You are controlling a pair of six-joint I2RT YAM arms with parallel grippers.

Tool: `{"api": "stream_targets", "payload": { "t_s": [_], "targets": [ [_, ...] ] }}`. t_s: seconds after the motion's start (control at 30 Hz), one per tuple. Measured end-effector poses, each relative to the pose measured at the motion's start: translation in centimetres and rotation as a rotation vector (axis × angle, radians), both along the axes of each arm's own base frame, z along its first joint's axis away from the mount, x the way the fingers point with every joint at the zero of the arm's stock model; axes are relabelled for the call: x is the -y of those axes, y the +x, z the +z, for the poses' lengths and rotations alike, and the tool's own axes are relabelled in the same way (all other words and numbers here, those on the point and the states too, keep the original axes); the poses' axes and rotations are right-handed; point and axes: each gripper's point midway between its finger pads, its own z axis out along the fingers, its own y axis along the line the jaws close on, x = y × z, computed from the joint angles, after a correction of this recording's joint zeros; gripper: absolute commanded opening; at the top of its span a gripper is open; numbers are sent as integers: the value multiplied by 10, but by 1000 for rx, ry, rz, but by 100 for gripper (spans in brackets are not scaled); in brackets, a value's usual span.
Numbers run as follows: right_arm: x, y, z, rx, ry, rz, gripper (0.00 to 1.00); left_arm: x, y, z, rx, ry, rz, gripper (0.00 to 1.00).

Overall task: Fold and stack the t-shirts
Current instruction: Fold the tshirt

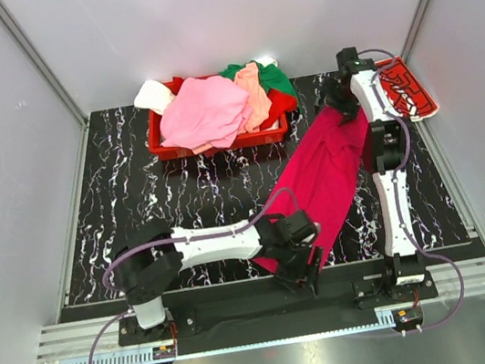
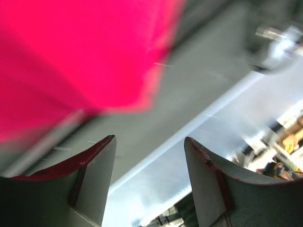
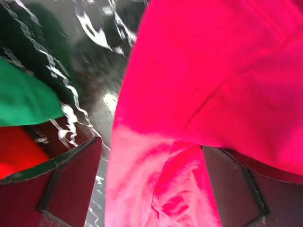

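A plain magenta t-shirt (image 1: 324,174) lies stretched diagonally across the right half of the black marbled table (image 1: 181,201). My left gripper (image 1: 304,269) is at its near lower end by the table's front edge. In the left wrist view it (image 2: 149,139) is open and empty, with the magenta cloth (image 2: 71,56) just beyond the fingertips. My right gripper (image 1: 338,100) is at the shirt's far end. It (image 3: 150,143) is open with bunched magenta cloth (image 3: 213,71) between the jaws, touching the right finger only. A red tee with white script (image 1: 407,86) lies at the far right.
A red plastic basket (image 1: 163,144) stands at the back centre, heaped with pink (image 1: 203,110), peach (image 1: 253,92), green (image 1: 274,75) and white (image 1: 153,94) tees. The green tee (image 3: 23,99) shows left of the right gripper. Grey walls enclose the table on three sides.
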Motion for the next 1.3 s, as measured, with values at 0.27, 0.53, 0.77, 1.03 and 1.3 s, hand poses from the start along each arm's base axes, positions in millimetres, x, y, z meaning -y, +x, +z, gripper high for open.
{"api": "stream_targets", "payload": {
  "t_s": [0.27,0.53,0.77,1.03,1.3],
  "targets": [
    [-11,2,24,71,203,98,100,22,22,89,94,-85,12,70],
    [-22,-57,125,133,168,123,100,-52,124,149,325,-127,202,66],
    [15,-109,165,166,-38,30,88,-84,181,69,372,72,231,65],
    [33,-106,47,-109,-116,-2,83,-80,193,-29,275,259,191,65],
    [36,-73,-8,-197,-117,-43,81,-77,194,-32,270,256,213,62]
  ]
}}
